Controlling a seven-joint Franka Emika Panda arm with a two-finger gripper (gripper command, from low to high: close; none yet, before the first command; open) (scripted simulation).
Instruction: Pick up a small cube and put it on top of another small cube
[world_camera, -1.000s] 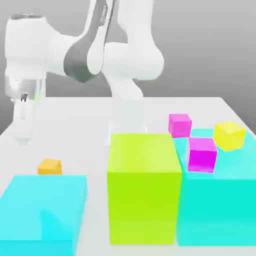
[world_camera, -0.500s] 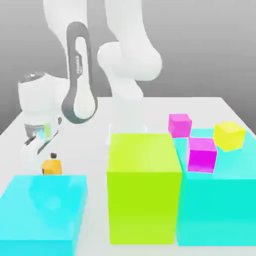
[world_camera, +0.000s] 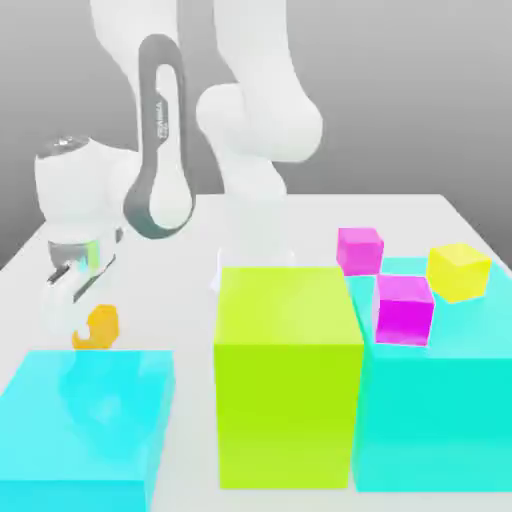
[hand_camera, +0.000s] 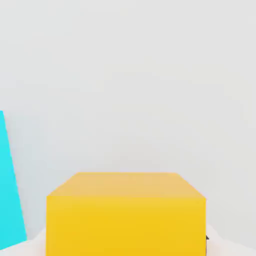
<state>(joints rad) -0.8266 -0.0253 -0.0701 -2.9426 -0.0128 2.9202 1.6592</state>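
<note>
The small cube (world_camera: 104, 326) is plain orange and sits low over the white table (world_camera: 180, 260) at the exterior view's left, just behind the left cyan block (world_camera: 90, 420). My gripper (world_camera: 90, 322) points down and is shut on it, with its white fingers (world_camera: 63, 305) hugging the cube's sides. In the hand view the small cube (hand_camera: 125, 212) sits between the fingertips of the gripper (hand_camera: 125, 242). A lemon-yellow cube (world_camera: 458, 270) and a magenta cube (world_camera: 404, 309) rest on the right cyan block (world_camera: 440, 420). A second magenta cube (world_camera: 359, 249) lies behind them.
A tall lime block (world_camera: 288, 375) stands in the middle front, touching the right cyan block. The left cyan block (hand_camera: 10, 185) lies close beside the held cube. The arm's base (world_camera: 255, 200) rises at the back centre. Bare table stretches behind the blocks.
The hand came down from higher up at the left onto the orange cube, and its fingers closed on the cube. The cube now looks slightly shifted and turned.
</note>
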